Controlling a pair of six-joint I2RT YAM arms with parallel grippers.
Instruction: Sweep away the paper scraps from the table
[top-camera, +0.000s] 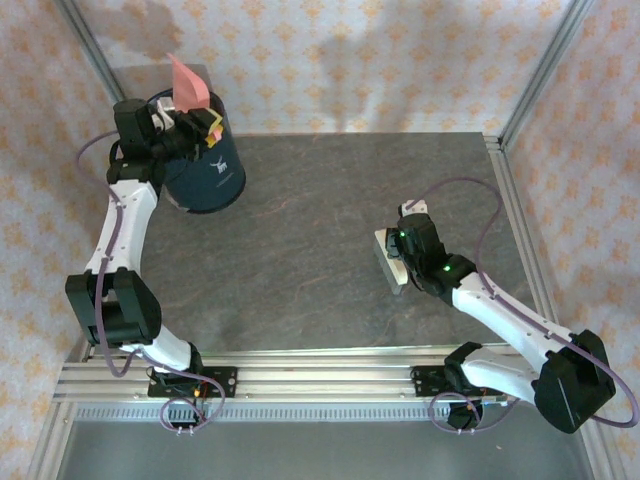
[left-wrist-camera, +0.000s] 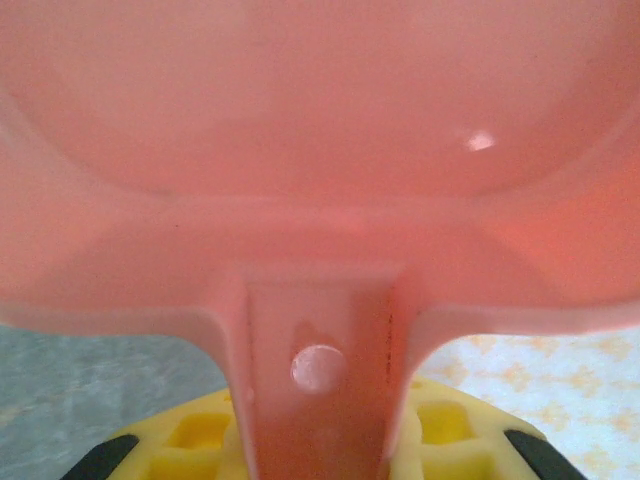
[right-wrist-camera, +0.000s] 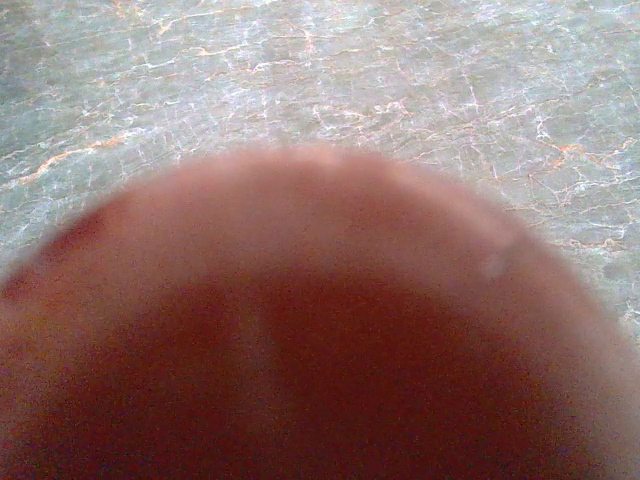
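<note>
At upper left the left gripper (top-camera: 190, 128) is clamped on the handle of the pink dustpan (top-camera: 188, 85), which is tipped above the dark blue bin (top-camera: 212, 172). A steep tilt with the lip inside the rim should drop any paper scraps in; whether any remain I cannot tell. The table (top-camera: 300, 250) spans the centre. At centre right the right gripper (top-camera: 403, 250) is closed on the brush (top-camera: 388, 262). The left wrist view shows the yellow pads (left-wrist-camera: 200, 430) squeezing the handle, which the view from above also shows.
</note>
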